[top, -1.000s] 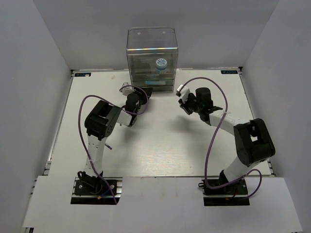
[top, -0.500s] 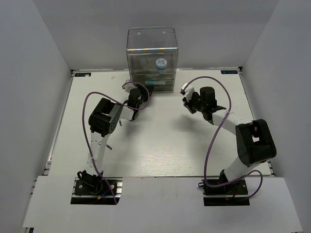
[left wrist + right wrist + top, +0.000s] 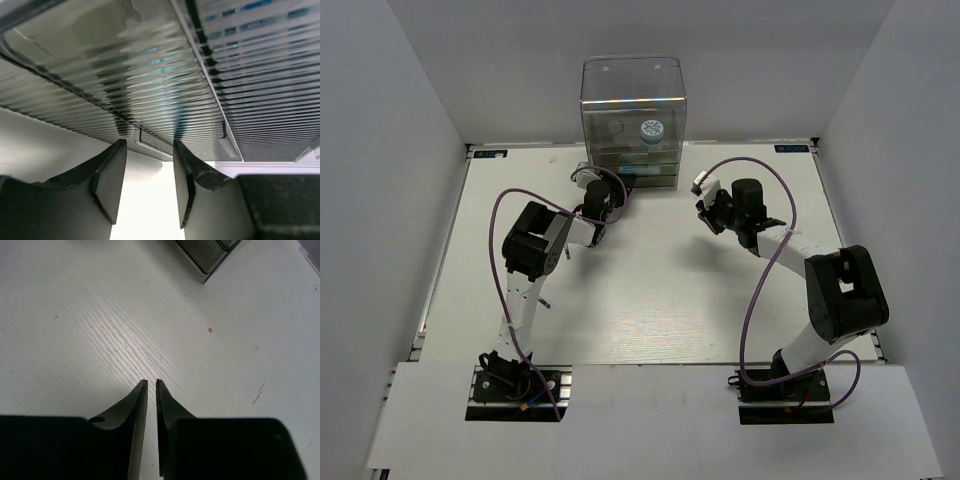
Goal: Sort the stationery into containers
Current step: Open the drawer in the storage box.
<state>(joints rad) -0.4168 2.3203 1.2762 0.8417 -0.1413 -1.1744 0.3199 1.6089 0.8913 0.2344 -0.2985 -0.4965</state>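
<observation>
The container is a tall clear plastic cabinet [image 3: 633, 110] at the back of the table, with shallow ribbed drawers [image 3: 165, 85] in its lower part. A round blue-and-white roll [image 3: 651, 131] sits inside the upper part. Blurred blue shapes [image 3: 159, 62] show through the drawer fronts. My left gripper [image 3: 598, 180] is open and empty, right at the lower left drawers. In the left wrist view the left gripper [image 3: 149, 150] has a small drawer handle [image 3: 150, 143] between its fingertips, not touching it. My right gripper [image 3: 706, 208] is shut and empty, right of the cabinet, and it hangs over bare table in the right wrist view [image 3: 151, 384]. Two small pen-like sticks lie on the table by the left arm.
White walls close in the table [image 3: 650, 300] at the back and sides. The cabinet's lower corner [image 3: 205, 252] shows at the top of the right wrist view. Purple cables [image 3: 500, 240] loop over both arms.
My left gripper has moved forward up to the cabinet's lower drawers. My right gripper shifted a little right and back, then stayed still.
</observation>
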